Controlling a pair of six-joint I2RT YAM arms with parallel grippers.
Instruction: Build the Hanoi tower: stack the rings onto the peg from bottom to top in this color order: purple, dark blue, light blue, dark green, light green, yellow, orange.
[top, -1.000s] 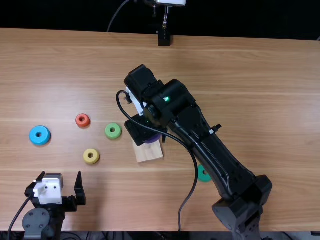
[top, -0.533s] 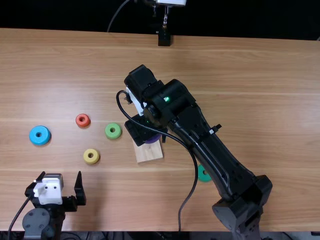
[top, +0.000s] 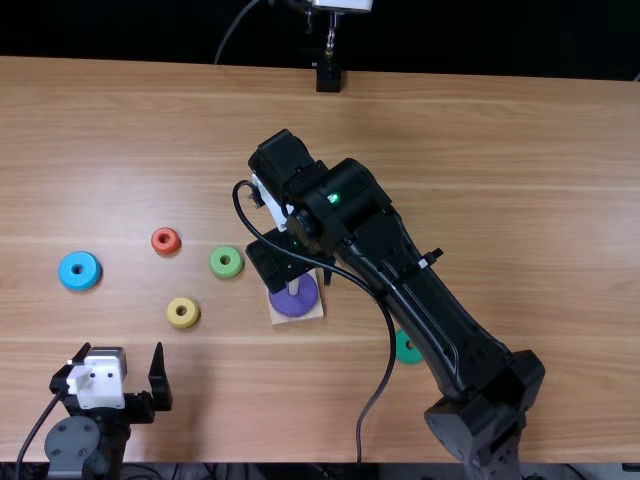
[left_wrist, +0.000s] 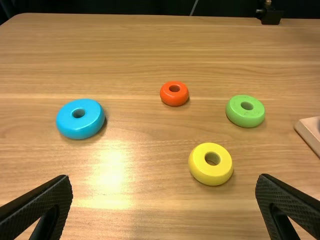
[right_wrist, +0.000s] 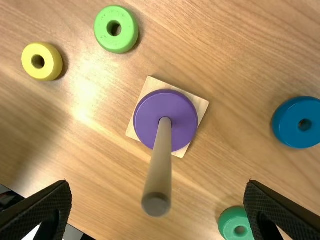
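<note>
"Black, textured fingers (right_wrist: 45, 207) on the right gripper (right_wrist: 159, 185): what is their state?"

"Spread wide and empty, above the peg (right_wrist: 159, 170). The left gripper (left_wrist: 165, 178), at the near left, is also parted and empty."

"And the purple ring (right_wrist: 147, 117)?"

"Around the peg, at the pale, square, wood-grained base (right_wrist: 200, 104). It appears correctly seated."

"Which part follows?"

"The dark blue ring (right_wrist: 287, 122), right of the base. Grip across its outer wall, on opposite sides, below the rounded upper edge. Expect a light, rigid part; the glossy finish may slip if gripped too high."

"Does the peg impose limits?"

"It is a smooth, straight, round rod. Keep the bore level and centred on it; a tilted ring could bind."

"Position of the remaining parts?"

"Dark green ring (right_wrist: 231, 219), right of the base and nearer than the dark blue. Light green ring (right_wrist: 104, 30), just left of the base; yellow ring (right_wrist: 30, 60), farther left and nearer. Orange ring (left_wrist: 172, 97) and light blue ring (left_wrist: 80, 127) lie beyond these to the left, the latter leftmost. All rest flat on the light brown, grained worktop (top: 550, 180). Smaller rings need a narrower closure."
</note>
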